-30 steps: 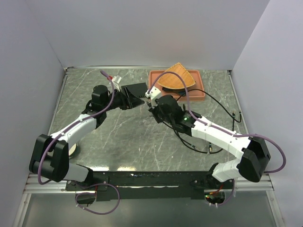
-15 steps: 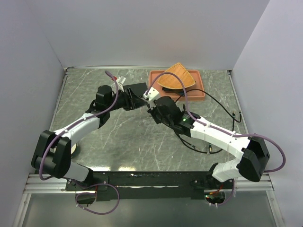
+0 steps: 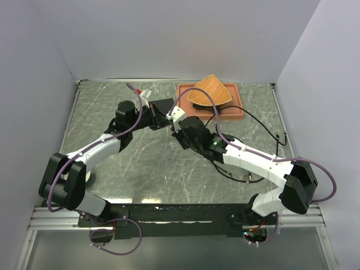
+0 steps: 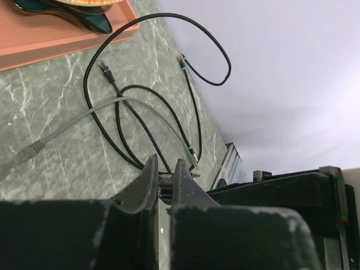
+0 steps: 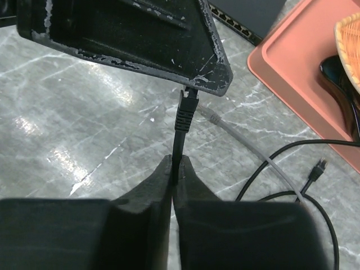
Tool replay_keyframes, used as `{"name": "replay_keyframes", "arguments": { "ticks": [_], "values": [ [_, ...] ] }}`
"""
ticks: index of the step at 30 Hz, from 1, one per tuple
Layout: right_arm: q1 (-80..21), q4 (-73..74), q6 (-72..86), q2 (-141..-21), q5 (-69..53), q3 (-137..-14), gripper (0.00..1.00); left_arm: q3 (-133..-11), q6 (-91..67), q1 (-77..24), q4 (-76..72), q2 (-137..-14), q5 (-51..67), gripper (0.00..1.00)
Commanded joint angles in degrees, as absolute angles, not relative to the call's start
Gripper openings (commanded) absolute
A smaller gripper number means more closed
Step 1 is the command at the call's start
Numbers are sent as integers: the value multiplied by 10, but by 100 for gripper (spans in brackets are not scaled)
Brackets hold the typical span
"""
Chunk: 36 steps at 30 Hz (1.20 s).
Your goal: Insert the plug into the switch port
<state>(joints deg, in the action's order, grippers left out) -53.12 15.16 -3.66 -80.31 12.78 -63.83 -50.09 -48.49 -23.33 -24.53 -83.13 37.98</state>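
Right wrist view: the right gripper point(image 5: 173, 161) has its fingers pressed together on a black cable point(image 5: 176, 147) just behind the plug point(image 5: 184, 111). The plug stands out beyond the fingertips, with its clip end at the tip of the left arm's dark, wedge-shaped finger point(image 5: 169, 50). Whether the two touch cannot be told.

The switch port point(image 5: 235, 25) is one of a row along the near long edge of the matte-black switch point(image 5: 256, 11). It lies past the wedge, up and to the right, well apart from the plug. The corner of the terracotta tray point(image 5: 298, 73) lies further right, separated from the plug by open marble.

Left wrist view: the left gripper point(image 4: 164, 169) is closed to a narrow slit, and the black cable's ribbed plug shows between its fingertips. Beyond it lie a grey cable point(image 4: 84, 119) and loose black cables point(image 4: 140, 130), looping on the grey marbled table point(image 3: 140, 163) toward its right edge, next to the white wall.

Top view: both grippers meet just in front of the switch, at the rear centre of the table. A woven fan-shaped piece point(image 3: 209, 90) rests in the tray. Marble lies open between the arms down to the near edge, and white walls close off the left, rear and right sides.
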Motion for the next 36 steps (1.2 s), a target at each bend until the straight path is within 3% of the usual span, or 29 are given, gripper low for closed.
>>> {"name": "replay_keyframes", "arguments": {
  "ticks": [1,2,5,11,14,19,23,30,32,36],
  "values": [
    [-537,143,-23,-809,146,-681,30,-521,-463,-235,-251,-827,371,1],
    [-535,142,-21,-806,143,-680,45,-519,-455,-235,-250,-824,373,1],
    [-519,130,-11,-785,96,-674,66,-512,-443,-234,-253,-815,372,1],
    [-413,85,31,-719,-121,-636,91,-485,-425,-234,-285,-782,379,1],
    [-363,52,50,-694,-262,-609,98,-462,-422,-234,-322,-761,387,1],
    [-322,-14,100,-695,-464,-584,99,-424,-444,-234,-420,-725,398,1],
    [-297,-80,154,-715,-538,-567,99,-384,-469,-235,-508,-701,414,1],
    [-294,-195,228,-745,-567,-537,83,-365,-497,-236,-593,-693,454,1],
    [-294,-228,253,-756,-572,-536,71,-363,-504,-235,-603,-694,457,1],
    [-294,-292,302,-789,-589,-536,65,-365,-504,-236,-599,-691,456,1]
  ]
}}
